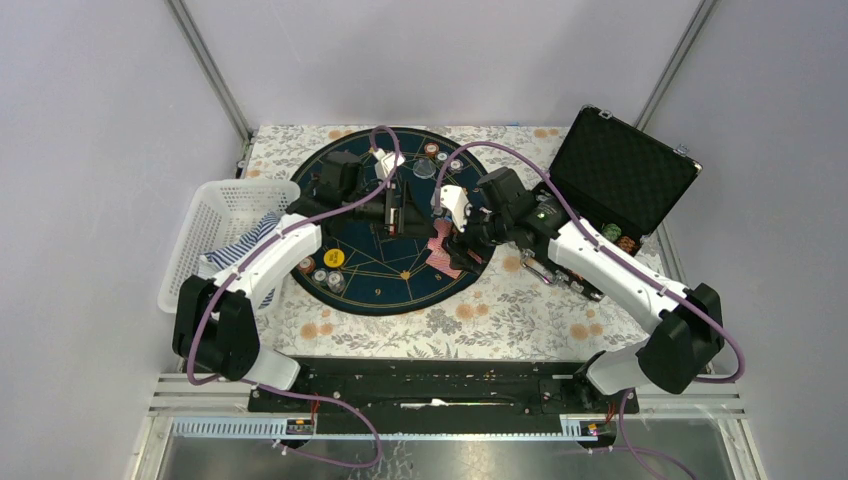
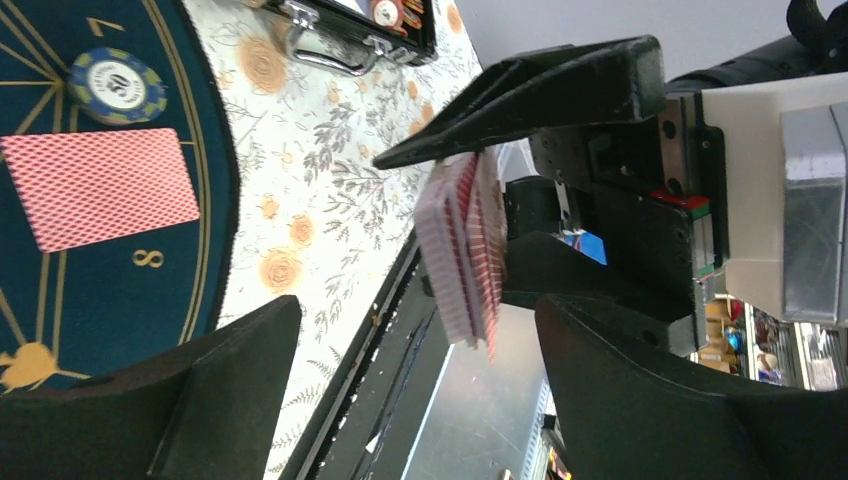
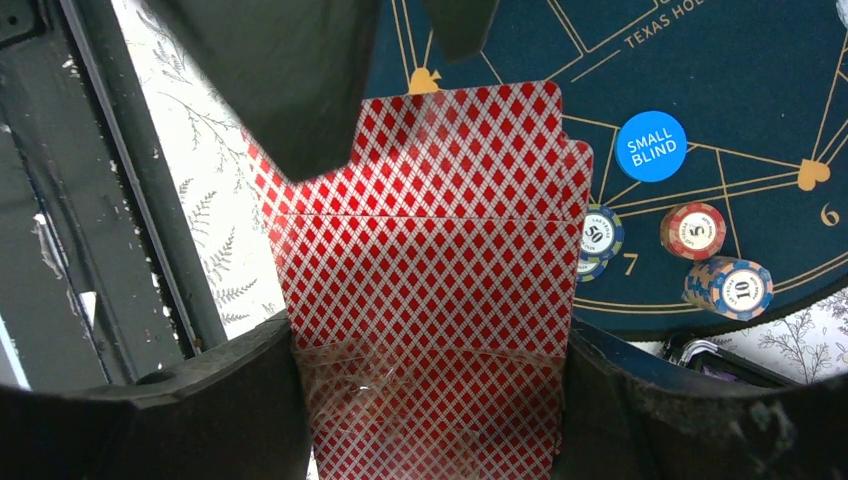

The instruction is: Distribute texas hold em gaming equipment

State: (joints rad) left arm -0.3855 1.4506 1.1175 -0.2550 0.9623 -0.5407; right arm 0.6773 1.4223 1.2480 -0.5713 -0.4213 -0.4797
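deck of red-backed cards (image 3: 430, 250) clamped between right gripper (image 3: 430, 390) jaws, left gripper (image 2: 417, 310) jaws wide apart facing it, single card (image 2: 100, 185) flat on dark-blue mat (image 2: 60, 300)

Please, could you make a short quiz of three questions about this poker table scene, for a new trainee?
1. True or false: the right gripper holds the deck of red-backed playing cards between its fingers.
2. Which words stand on the round blue button? A. Dealer. B. Small Blind. C. Big Blind.
3. Which number is printed on the red striped-edge poker chip?
Key: 1 true; 2 B; 3 the number 5.
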